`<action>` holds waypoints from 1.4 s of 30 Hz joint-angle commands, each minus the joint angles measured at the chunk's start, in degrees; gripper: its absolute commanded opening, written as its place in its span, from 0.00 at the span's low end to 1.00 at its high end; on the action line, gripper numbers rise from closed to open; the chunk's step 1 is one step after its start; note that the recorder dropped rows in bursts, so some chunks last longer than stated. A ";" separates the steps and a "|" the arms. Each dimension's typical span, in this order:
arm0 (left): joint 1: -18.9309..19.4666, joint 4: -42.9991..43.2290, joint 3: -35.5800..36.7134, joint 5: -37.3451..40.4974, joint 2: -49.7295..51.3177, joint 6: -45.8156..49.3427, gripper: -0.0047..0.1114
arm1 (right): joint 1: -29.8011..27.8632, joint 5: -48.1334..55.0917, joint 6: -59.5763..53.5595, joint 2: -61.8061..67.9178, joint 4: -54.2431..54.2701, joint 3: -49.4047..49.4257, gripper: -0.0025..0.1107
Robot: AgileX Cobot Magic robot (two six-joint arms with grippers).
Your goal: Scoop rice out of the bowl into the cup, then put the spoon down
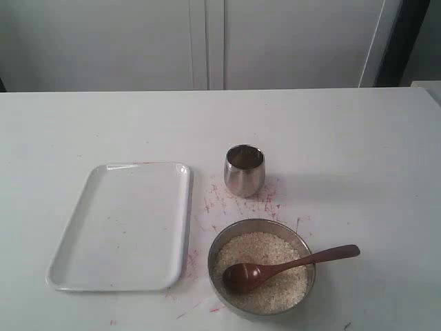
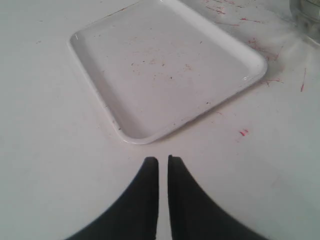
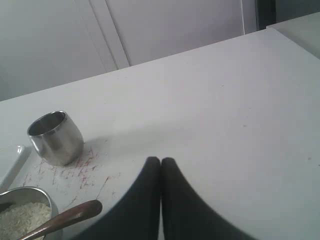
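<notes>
The steel bowl (image 1: 300, 249) stands near the table's front edge, filled with off-white rice (image 1: 255, 247). The brown wooden spoon (image 1: 303, 262) lies in it, scoop on the rice and handle over the rim to the right. Behind the bowl stands the small shiny cup (image 1: 244, 170), upright. In the right wrist view, the cup (image 3: 55, 137), bowl rim (image 3: 35, 191), rice (image 3: 20, 217) and spoon handle (image 3: 70, 215) lie off to one side of my right gripper (image 3: 160, 160), which is shut and holds nothing. My left gripper (image 2: 163, 159) is slightly open over bare table with a slit between its fingers. Neither gripper shows in the exterior view.
A white rectangular tray (image 1: 120, 224) lies left of the bowl and cup; in the left wrist view the tray (image 2: 165, 65) is just beyond the fingertips. Red scribble marks (image 1: 217, 200) cover the table around the cup. White cabinet doors (image 1: 207, 41) stand behind the table.
</notes>
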 commanded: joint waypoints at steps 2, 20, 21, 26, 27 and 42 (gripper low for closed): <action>-0.40 -0.30 0.29 0.18 -0.17 0.03 0.16 | -0.32 0.06 -0.07 -0.33 -0.32 0.29 0.02; -0.40 -0.30 0.29 0.18 -0.17 0.03 0.16 | -0.32 0.06 -0.07 -0.33 -0.32 0.29 0.02; -0.40 -0.30 0.29 0.18 -0.17 0.03 0.16 | -0.32 0.06 -0.07 -0.33 -0.32 0.29 0.02; -0.40 -0.30 0.29 0.18 -0.17 0.03 0.16 | -0.32 0.06 -0.07 -0.33 -0.32 0.29 0.02; -0.40 -0.30 0.29 0.18 -0.17 0.03 0.16 | -0.32 0.06 -0.07 -0.33 -0.32 0.29 0.02; -0.40 -0.30 0.29 0.18 -0.17 0.03 0.16 | -0.32 -20.02 1.88 -0.33 -0.20 0.29 0.02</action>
